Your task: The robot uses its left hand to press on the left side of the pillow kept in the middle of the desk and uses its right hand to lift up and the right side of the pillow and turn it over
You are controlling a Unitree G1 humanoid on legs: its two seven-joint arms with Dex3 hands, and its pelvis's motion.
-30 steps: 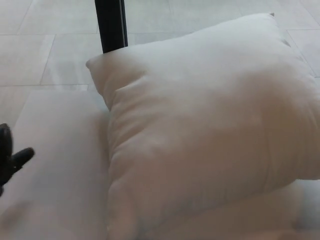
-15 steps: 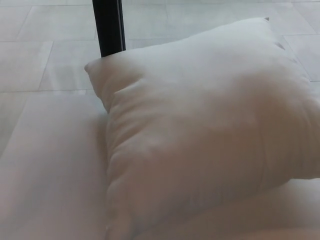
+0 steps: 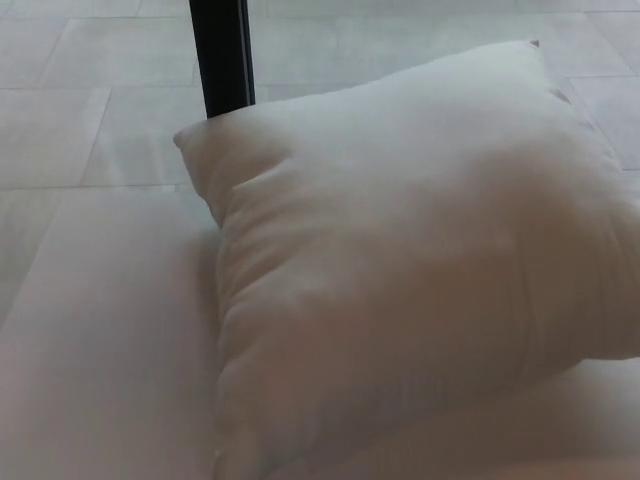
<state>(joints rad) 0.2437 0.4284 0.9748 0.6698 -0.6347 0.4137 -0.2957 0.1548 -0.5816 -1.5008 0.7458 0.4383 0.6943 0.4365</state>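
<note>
Neither robot hand shows anywhere in the frame, so whether their fingers are spread or pressed together cannot be told.

Nearest, along the bottom and lower left, lies the bare pale desk [image 3: 100, 330]. Resting on it, filling the centre and right of the frame, is the white pillow [image 3: 420, 260], plump, creased along its left edge, with one corner pointing to the upper left and another to the upper right. It lies flat and free, which suits a press on its left side and a lift on its right. Beyond it, at the upper left, a black post [image 3: 222, 55] stands on the tiled floor [image 3: 90, 120].

A second ago the left hand's black fingers showed at the left edge; they have since gone from view. The pillow looks unmoved, apart from a slight shift of the whole view.
</note>
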